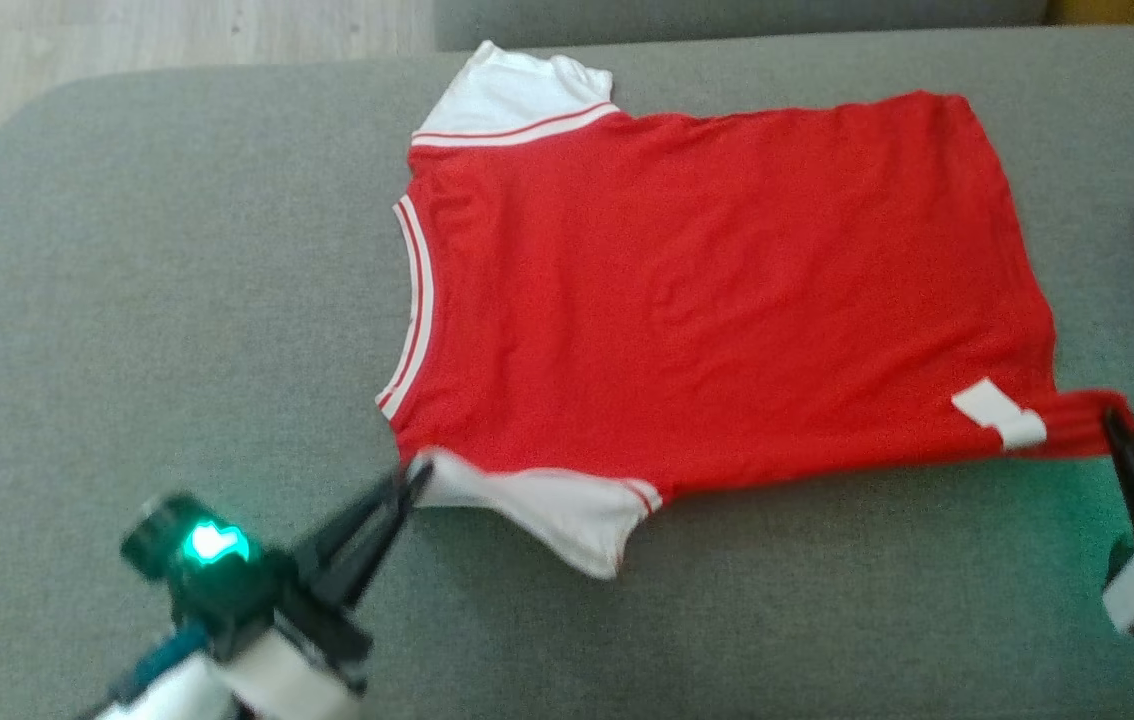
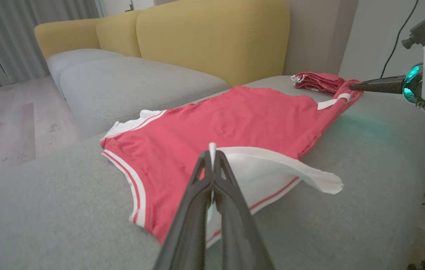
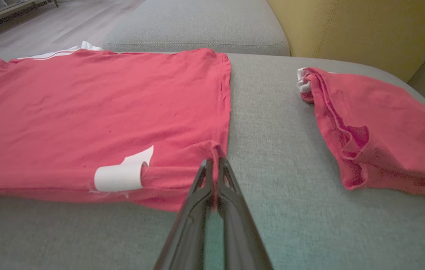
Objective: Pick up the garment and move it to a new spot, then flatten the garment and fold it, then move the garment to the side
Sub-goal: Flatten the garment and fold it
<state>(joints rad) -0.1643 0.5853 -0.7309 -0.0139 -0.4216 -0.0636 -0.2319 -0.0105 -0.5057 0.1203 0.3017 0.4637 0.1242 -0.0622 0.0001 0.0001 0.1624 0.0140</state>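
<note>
The garment [image 1: 707,300] is a red T-shirt with white sleeves and striped trim. It lies spread on a grey cushion [image 1: 177,300], collar to the left in the head view. My left gripper [image 1: 415,472] is shut on the edge of the near white sleeve [image 2: 272,168], lifting it slightly. My right gripper [image 1: 1112,420] is shut on the near hem corner [image 3: 212,150], beside a white label [image 3: 118,176]. The garment [image 2: 216,123] is stretched between the two grips, and its body [image 3: 104,105] lies flat.
A second red cloth [image 3: 377,131] lies folded on the cushion to the right of the garment. A yellow sofa back [image 2: 212,37] and more grey seat cushions [image 2: 130,82] stand beyond. Wooden floor [image 2: 10,120] lies past the cushion's far left edge.
</note>
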